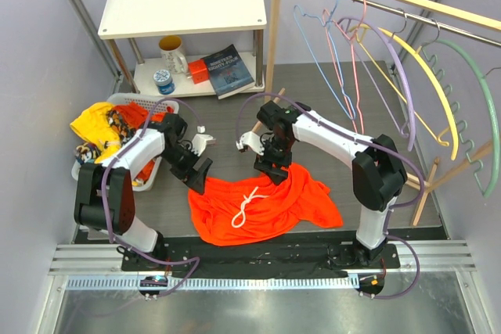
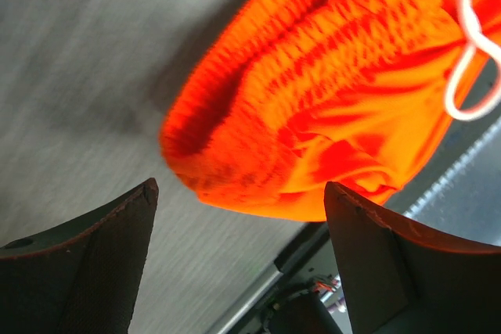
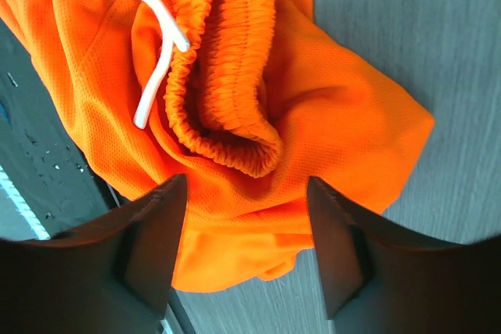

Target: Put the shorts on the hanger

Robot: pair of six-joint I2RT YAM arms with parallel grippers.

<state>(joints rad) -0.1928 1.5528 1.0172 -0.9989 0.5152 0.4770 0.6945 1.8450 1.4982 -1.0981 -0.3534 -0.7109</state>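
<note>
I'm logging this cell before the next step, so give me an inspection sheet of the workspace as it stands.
Surface: grey table, bare around the garment.
Job's things: orange shorts lie crumpled, white drawstring on top; light-blue hanger hangs on the rail.
Clutter: white basket holding yellow and patterned cloth; shelf with mug, tin and book.
Grippers: left gripper open at the waistband's left end; right gripper open over its right end; nothing gripped.
Cables: purple cable loops over the right arm.
Surroundings: pink, lilac, yellow and green hangers on the rail.
</note>
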